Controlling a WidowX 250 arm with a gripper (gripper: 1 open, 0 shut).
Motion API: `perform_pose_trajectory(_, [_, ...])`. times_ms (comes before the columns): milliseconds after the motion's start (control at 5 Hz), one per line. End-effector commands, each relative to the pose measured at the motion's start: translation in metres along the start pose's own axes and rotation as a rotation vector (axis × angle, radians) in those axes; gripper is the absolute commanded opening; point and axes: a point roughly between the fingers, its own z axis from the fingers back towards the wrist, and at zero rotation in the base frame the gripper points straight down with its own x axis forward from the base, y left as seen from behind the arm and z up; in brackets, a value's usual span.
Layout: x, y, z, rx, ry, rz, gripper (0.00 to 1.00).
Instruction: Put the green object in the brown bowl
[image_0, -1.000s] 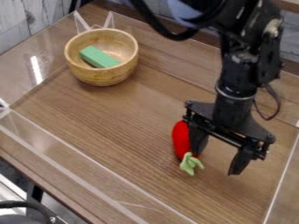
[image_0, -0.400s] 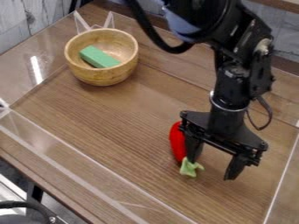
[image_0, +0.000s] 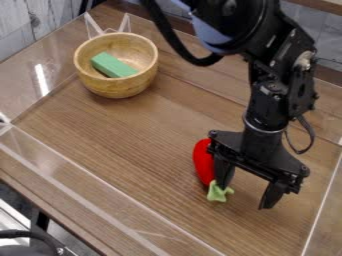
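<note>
The brown bowl (image_0: 116, 66) stands at the back left of the wooden table, round and light-brown with thick walls. Inside it lies the green object (image_0: 115, 66), a flat green block. My gripper (image_0: 250, 184) hangs at the front right, far from the bowl, its black fingers (image_0: 274, 190) spread open and pointing down. Nothing is held between them. A red vegetable (image_0: 205, 160) with a green stem (image_0: 218, 190) lies on the table at the gripper's left finger, partly hidden behind it.
A clear acrylic wall (image_0: 80, 170) borders the table along the front and the sides. The black arm (image_0: 274, 70) rises from the gripper toward the top right. White rods (image_0: 96, 25) stand behind the bowl.
The gripper has shifted slightly left and toward the front, staying open over the red vegetable. The bowl and the green object have not moved.
</note>
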Motion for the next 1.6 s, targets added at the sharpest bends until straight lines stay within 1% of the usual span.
perform_pose_trajectory(0, [0.0036,-0.0009,0.0035,-0.002,-0.027,-0.004,1.0])
perform_pose_trajectory(400, [0.0037,-0.0028,0.0062,-0.002,-0.045,-0.001,1.0])
perform_pose_trajectory(600, [0.0059,-0.0022,0.0064,-0.001,-0.055,0.003,1.0])
perform_pose_trajectory(1000, [0.0106,0.0017,0.0051,0.001,-0.066,0.012,1.0])
perform_pose_trajectory(1400, [0.0112,0.0015,0.0077,-0.001,-0.077,0.018,1.0])
